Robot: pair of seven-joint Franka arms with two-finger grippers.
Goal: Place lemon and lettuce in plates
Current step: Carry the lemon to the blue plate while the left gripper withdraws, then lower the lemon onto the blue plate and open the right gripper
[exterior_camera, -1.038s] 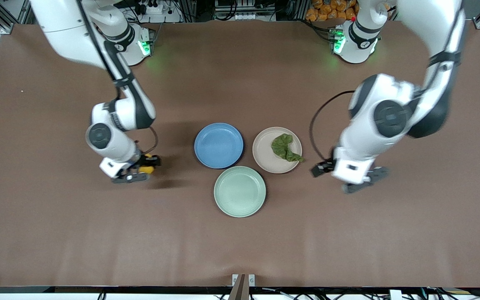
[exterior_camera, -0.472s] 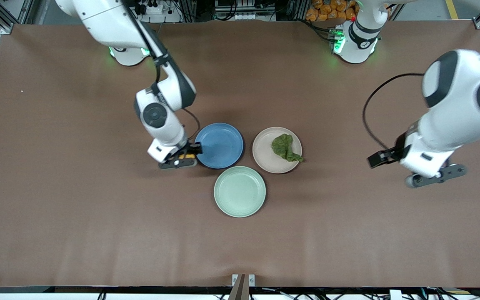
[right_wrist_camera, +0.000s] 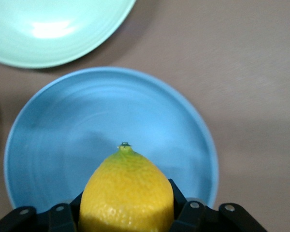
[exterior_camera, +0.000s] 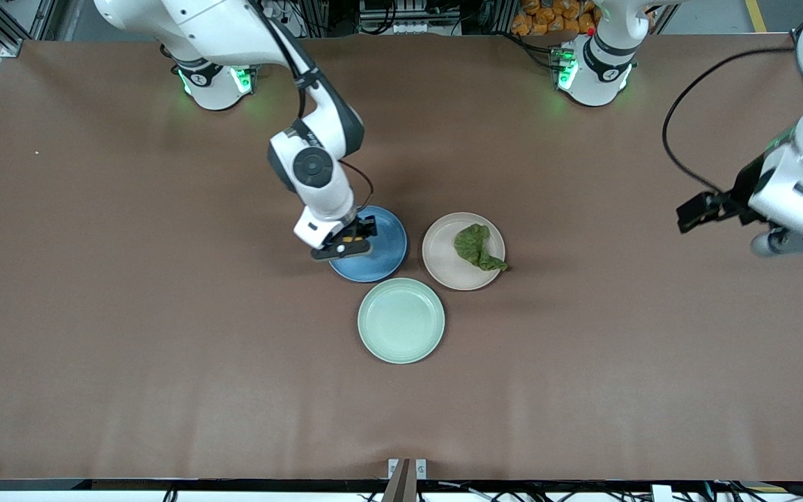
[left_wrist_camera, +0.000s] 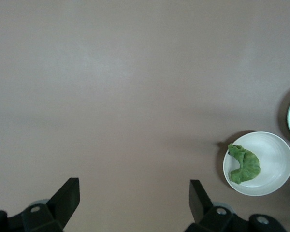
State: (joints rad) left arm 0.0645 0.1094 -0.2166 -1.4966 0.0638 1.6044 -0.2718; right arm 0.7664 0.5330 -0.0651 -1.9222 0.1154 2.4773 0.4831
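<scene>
Now yellow nubby-tipped lemon (right_wrist_camera: 126,193), right hand (exterior_camera: 343,245), blue plate (exterior_camera: 384,251)

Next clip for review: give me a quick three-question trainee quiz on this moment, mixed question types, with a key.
1. True or false: the lettuce lies on the beige-pink plate.
2. What does the right gripper hold, and over which plate?
3. The left gripper is: A) open, holding nothing B) shut on the lettuce C) over the mint-green plate.

Key:
1. True.
2. The lemon, over the blue plate.
3. A.
</scene>
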